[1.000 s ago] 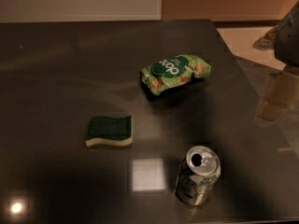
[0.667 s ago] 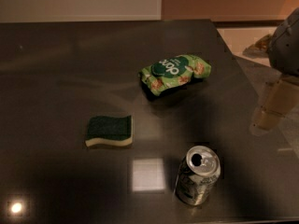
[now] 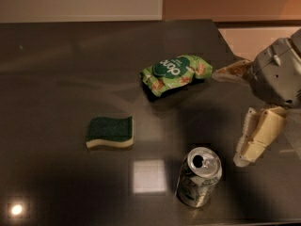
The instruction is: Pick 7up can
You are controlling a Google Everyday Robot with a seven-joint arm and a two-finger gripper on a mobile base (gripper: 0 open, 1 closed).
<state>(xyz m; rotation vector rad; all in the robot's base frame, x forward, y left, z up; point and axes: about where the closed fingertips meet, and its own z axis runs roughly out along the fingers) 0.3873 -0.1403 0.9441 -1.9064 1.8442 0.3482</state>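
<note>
Currently the gripper [image 3: 228,118] hangs over the bench [image 3: 66,74] by its right edge, approx halfway btwn the back and front corners. Its two pale fingers [image 3: 258,136] are spread wide apart w/ nothing held. One points left toward the snack bag, the other angles down toward the front edge. The lower fingertip sits just right of the 7up can [image 3: 199,177], not touching it.

The can stands upright close to the front edge, right of centre, its shiny pull-tab top facing up and dark print on pale sides.

A green snack bag [image 3: 175,73] lies flat nr the middle of the bench, twd the right edge and well behind the can. A green-topped sponge [image 3: 110,132] w/ a pale underside lies left of centre, well apart from both.

A square light reflection [image 3: 149,175] shows on the dark surface just left of the can, and a small bright spot [image 3: 16,209] glows at the front-left corner.
</note>
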